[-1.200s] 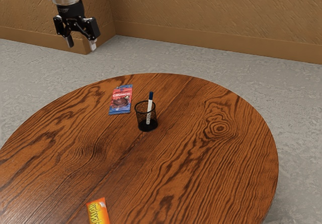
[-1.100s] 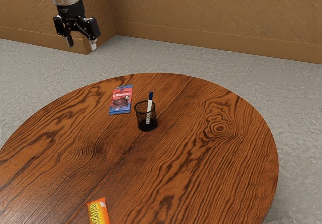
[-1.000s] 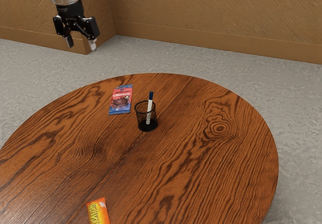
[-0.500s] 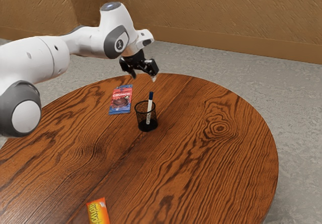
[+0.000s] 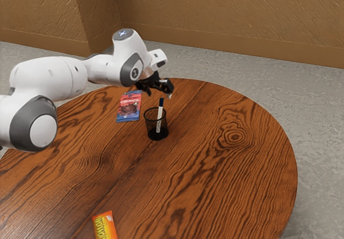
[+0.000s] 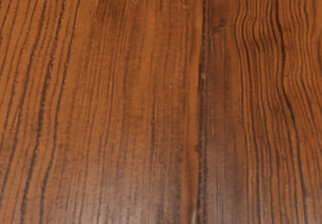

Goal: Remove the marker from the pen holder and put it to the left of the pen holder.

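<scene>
My black gripper point(image 5: 159, 94) hangs in the exterior view just beyond the pen holder and higher than it, its two fingers apart with nothing between them. The black mesh pen holder point(image 5: 157, 135) stands upright on the round wooden table point(image 5: 215, 169). Inside it leans a white marker point(image 5: 159, 114) with a dark blue end up, clear of the fingers. Bare wood grain of the table point(image 6: 126, 108) lies below my hand in the wrist view.
A red and blue Crunch wrapper point(image 5: 129, 107) lies close to the holder, toward the exterior view's left. An orange and yellow candy packet point(image 5: 104, 226) is at the table's near side. The arm point(image 5: 54, 80) crosses above the table's left part.
From high at the exterior view's upper left, my hand has swung over the table's far part. Over the last half second it has dropped slightly and tilted. Holder and marker have stayed still.
</scene>
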`<state>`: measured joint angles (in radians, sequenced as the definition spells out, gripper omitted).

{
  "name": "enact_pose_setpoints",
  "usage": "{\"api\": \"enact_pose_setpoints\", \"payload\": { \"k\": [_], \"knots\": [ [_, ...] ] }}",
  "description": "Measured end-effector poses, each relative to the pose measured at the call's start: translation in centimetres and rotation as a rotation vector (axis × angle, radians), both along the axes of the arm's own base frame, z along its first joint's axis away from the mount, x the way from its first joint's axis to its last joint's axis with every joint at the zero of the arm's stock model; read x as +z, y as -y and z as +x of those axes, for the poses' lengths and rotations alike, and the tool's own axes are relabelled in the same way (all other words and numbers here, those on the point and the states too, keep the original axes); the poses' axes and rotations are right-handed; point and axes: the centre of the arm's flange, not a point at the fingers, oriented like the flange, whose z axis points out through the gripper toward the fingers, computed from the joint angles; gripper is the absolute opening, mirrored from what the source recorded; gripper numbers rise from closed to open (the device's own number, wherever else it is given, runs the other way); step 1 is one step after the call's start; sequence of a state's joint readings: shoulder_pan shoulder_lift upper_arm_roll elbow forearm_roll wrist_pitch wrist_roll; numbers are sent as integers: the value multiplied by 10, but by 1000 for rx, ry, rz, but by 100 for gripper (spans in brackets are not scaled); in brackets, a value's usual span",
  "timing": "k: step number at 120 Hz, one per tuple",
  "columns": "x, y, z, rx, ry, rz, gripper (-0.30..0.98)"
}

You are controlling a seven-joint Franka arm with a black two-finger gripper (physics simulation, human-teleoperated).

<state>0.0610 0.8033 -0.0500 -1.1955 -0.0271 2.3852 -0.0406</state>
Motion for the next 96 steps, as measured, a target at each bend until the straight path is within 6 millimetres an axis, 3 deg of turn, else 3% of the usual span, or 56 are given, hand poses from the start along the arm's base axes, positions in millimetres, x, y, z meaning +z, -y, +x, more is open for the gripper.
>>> {"api": "enact_pose_setpoints", "payload": {
  "k": [34,76,96],
  "knots": [
    [13,15,-3,-17,-18,-1,66],
    [-10,24,-17,-34,-175,0,65],
    [-12,29,-19,-34,-192,0,60]
  ]
}}
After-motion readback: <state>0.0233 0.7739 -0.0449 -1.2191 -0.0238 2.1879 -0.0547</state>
